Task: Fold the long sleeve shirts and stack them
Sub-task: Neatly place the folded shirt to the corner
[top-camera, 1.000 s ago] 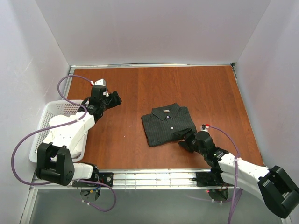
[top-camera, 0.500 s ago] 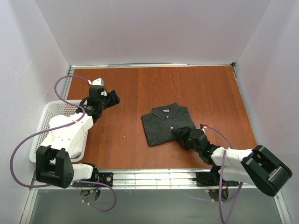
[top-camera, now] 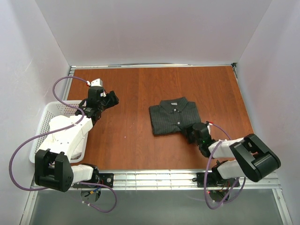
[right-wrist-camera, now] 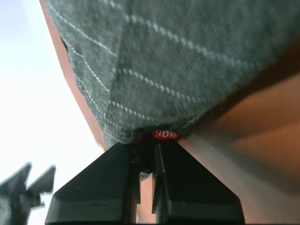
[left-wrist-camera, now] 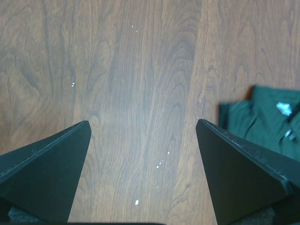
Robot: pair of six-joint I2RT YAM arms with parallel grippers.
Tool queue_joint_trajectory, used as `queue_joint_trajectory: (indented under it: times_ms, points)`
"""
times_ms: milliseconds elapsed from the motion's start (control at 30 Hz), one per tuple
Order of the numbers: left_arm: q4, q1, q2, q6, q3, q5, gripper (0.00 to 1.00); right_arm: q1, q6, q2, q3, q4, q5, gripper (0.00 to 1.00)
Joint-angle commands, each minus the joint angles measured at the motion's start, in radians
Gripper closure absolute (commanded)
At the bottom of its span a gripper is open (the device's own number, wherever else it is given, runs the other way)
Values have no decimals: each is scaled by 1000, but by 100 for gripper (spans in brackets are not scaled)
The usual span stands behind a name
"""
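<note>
The right claw (right-wrist-camera: 149, 146) is clamped on the near hem of the folded shirt (top-camera: 176, 116), right beside a tiny red tag (right-wrist-camera: 164, 135). Its arm reaches low over the wood-grain tabletop (top-camera: 136, 140). The cloth beyond the claw is dark charcoal with fine pale pinstripes. Well apart to its left, the left claw (left-wrist-camera: 143, 154) hovers with its fingers spread wide.

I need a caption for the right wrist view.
Right gripper, jaws shut on the edge of the pinstriped shirt by its red tag.
</note>
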Motion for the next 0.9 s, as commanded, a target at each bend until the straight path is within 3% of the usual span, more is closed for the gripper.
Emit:
queue_joint_trajectory:
  times_ms: [0,167,300,367,533,867]
  points:
    - [3,5,-48,20,-15,-32,14,-135,-112,65,67,-24,2,99]
    - [3,5,-44,21,-13,-35,14,-406,-342,235,268,-21,-148,99]
    - [5,7,-42,24,-13,-35,14,-595,-474,412,458,-21,-401,99]
    - [3,7,-45,26,-15,-39,14,-677,-517,499,552,-22,-446,99]
    - [3,7,-45,28,-18,-44,14,-798,-585,678,763,-62,-576,99]
    - [-4,7,-16,31,-10,-30,14,-899,-614,870,1110,-182,-549,99]
